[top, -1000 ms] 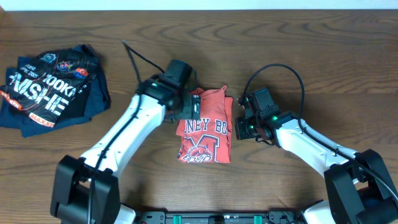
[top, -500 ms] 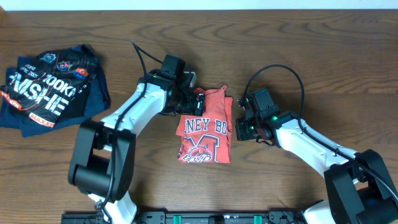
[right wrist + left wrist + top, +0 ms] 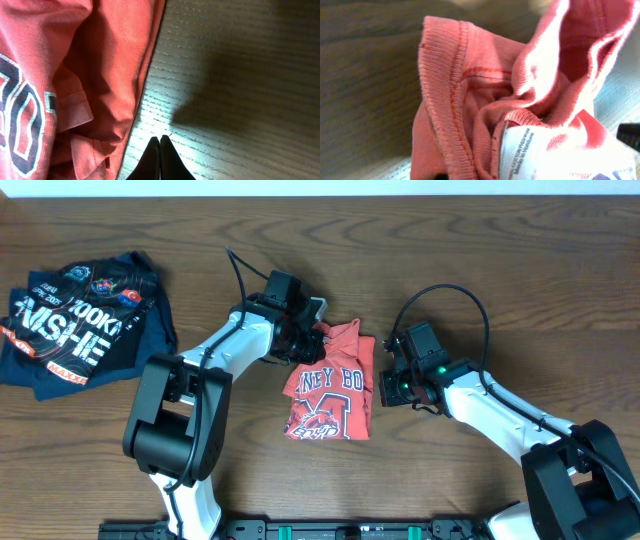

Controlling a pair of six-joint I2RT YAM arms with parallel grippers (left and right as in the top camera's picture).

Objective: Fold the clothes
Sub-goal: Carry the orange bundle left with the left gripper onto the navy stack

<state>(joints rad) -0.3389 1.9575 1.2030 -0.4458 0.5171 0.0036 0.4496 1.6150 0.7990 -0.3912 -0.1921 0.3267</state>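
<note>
**Left hand**: sits at the upper-left corner of the coral-red short-sleeved cotton T-shirt, over its neck end. Bunched cloth fills the left wrist view and hides the fingers, so I cannot tell whether they are spread or pinching the fabric. In that view the ribbed neckband stands up in a fold with its seam stitching showing. A white sewn-in label lies just inside it. The cloth is rumpled, raised close to the lens and brightly lit at upper right.

**Right hand**: fingers pressed together into one narrow dark point, pinching nothing. The tips are over bare desk just beside the T-shirt's right edge, apart from the cloth. The overhead view puts this hand alongside the shirt's right side, about mid-length.

**T-shirt:** lies near the middle of the desk, between the two hands, folded to a narrow upright rectangle, print side up.
- White-and-dark lettering runs across the middle, with a graphic below it toward the lower end.
- The upper-left part is crumpled at the left hand; the rest lies fairly flat.
- The right wrist view catches part of a large dark letter with a white outline and soft creases along the right edge.

**Surroundings:**
- The dark brown wood-grain desk carries everything.
- A dark navy garment with white and orange lettering lies crumpled at the far left, well apart from the T-shirt and both hands.
- A black cable loops above the right arm.
</note>
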